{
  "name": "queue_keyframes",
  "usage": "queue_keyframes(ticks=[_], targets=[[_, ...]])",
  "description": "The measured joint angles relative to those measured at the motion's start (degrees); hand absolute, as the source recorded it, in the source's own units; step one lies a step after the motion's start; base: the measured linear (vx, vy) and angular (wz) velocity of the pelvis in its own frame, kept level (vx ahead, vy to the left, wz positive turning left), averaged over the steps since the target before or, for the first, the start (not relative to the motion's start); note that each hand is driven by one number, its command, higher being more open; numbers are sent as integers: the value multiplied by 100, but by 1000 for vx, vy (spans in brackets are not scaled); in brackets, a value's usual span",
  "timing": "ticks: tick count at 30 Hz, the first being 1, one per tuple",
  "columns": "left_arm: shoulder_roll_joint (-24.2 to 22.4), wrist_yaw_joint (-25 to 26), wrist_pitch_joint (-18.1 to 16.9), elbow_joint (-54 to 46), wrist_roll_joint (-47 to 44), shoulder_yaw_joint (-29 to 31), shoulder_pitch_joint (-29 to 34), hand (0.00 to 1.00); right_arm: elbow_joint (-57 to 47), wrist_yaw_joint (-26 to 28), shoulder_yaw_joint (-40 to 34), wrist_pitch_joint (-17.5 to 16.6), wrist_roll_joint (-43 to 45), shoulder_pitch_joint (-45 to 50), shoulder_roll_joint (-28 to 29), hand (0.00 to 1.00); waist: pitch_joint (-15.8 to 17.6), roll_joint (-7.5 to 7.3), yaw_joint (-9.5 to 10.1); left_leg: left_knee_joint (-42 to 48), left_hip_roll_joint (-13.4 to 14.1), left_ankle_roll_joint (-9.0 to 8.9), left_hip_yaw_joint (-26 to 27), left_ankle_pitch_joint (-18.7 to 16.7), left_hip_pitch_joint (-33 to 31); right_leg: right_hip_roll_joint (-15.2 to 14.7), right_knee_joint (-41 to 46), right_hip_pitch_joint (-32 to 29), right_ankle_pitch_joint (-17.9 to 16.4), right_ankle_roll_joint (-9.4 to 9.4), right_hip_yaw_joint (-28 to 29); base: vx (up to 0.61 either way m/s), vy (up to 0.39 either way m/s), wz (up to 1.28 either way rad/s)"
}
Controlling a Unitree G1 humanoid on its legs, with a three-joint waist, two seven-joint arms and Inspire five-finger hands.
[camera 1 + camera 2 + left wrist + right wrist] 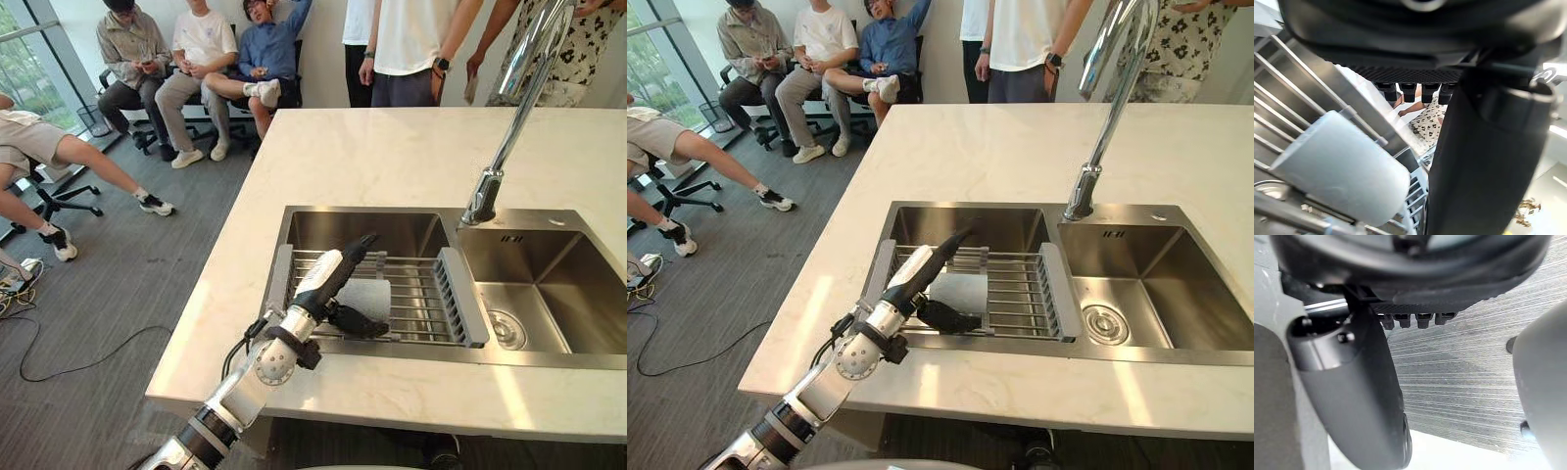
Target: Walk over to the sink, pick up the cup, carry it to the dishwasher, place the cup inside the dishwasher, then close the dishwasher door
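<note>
Here's what we've got at the sink (411, 351): it's a stainless double one, set into a white marble tabletop (392, 157). The tall faucet (510, 127) stands at the back, about where the two basins meet.

The left basin (362, 230) has a wire rack (421, 294) lying across it, with grey end pieces (460, 294) on either side. The cup (367, 299) is on that rack, pale grey and tipped on its side on the bars. The left wrist view shows it the same way, resting on the rods. The right basin (549, 284) shows its round drain (506, 328) at the bottom.

The left hand (328, 277) reaches in over the front rim and sits right at the cup. Its fingers are stretched out straight above the cup, and the thumb is spread out on the near side of it. So the cup sits in the gap between them, not gripped. We honestly can't tell if anything is actually touching it.

The right hand (1415, 269) hangs over grey carpeted floor (1464, 396), loose, with nothing in it.

Behind the tabletop a few people (407, 49) are standing, and more people (201, 49) sit on chairs by the window.
</note>
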Motion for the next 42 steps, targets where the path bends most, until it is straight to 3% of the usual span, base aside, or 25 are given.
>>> queue_keyframes(ticks=[7, 14, 42], targets=[[156, 1, 6, 168, 219, 201, -165, 100, 99, 49, 6, -17, 2, -82, 11, 100, 156, -78, -26, -93, -54, 35, -102, 23, 0, -33, -201, 40, 85, 53, 9, 15, 6, -1], [207, 33, 48, 292, 568, 408, -440, 100, 100, 68, 2, -55, 6, -163, 0, 100, 255, -21, -170, -132, -57, 35, -297, 23, 2, -31, -273, 74, 131, 58, 11, 12, -3, 0], [375, 61, 208, 400, 1080, 544, -580, 100, 70, 87, 14, -70, 12, -237, -57, 100, 443, 80, -178, -122, -60, 34, -339, 22, 6, -33, -283, 95, 143, 63, -9, -4, 0, 0]])
